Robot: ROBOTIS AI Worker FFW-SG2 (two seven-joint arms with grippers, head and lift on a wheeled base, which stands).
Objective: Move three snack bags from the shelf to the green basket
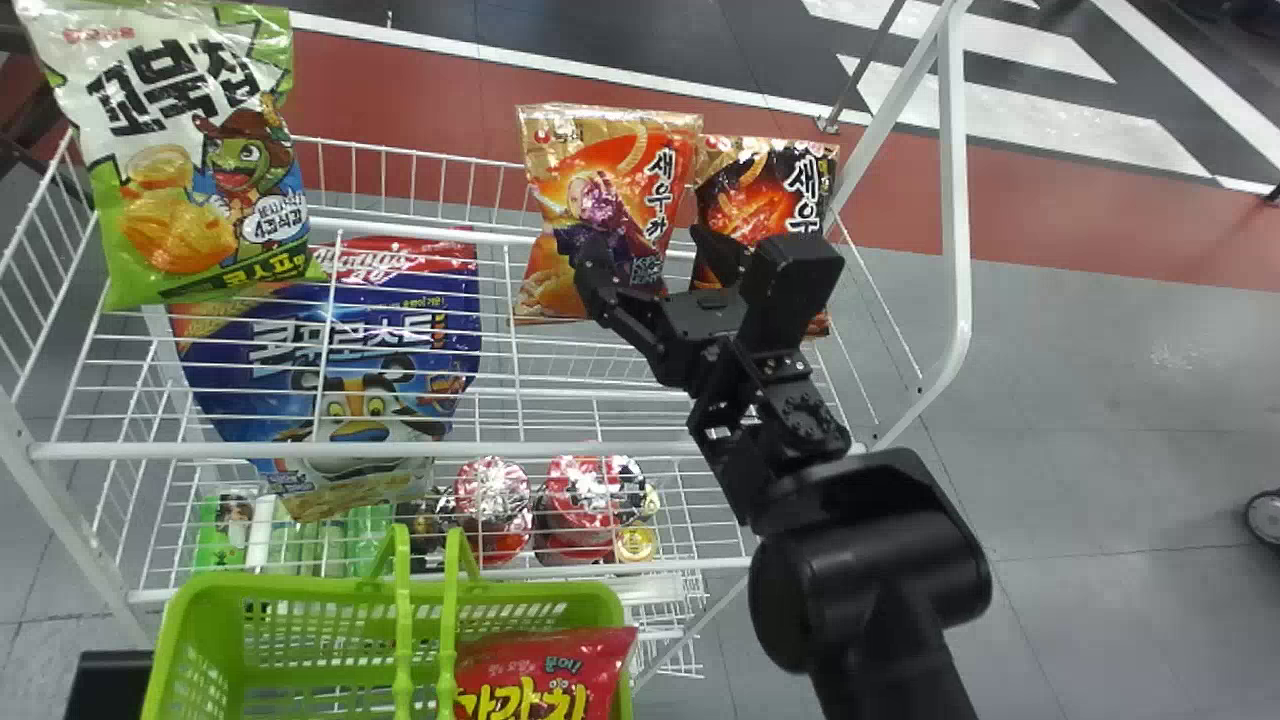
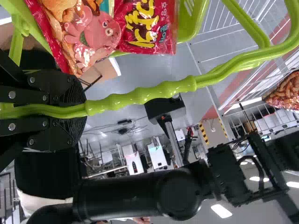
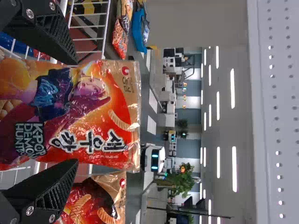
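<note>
In the head view my right gripper (image 1: 652, 262) is at the shelf, in front of the orange snack bag (image 1: 610, 190). From the right wrist view, the gripper (image 3: 76, 112) stands open, its two fingers on either side of the orange bag (image 3: 93, 116), without visible contact. A black-and-orange bag (image 1: 770, 190) stands beside it. The green basket (image 1: 520, 600) holds a red snack bag (image 1: 545, 675). Seen from the left wrist, my left gripper (image 2: 84, 109) is shut on the basket's green handle (image 2: 140, 95); the red bag (image 2: 147, 28) lies in the basket.
A green-and-white bag (image 1: 190, 170) and a large blue bag (image 1: 350, 370) stand at the left of the white wire rack (image 1: 300, 450). Cups (image 1: 585, 500) and green bottles (image 1: 330, 535) sit on a lower tier. A white rack post (image 1: 957, 200) rises right of the right gripper.
</note>
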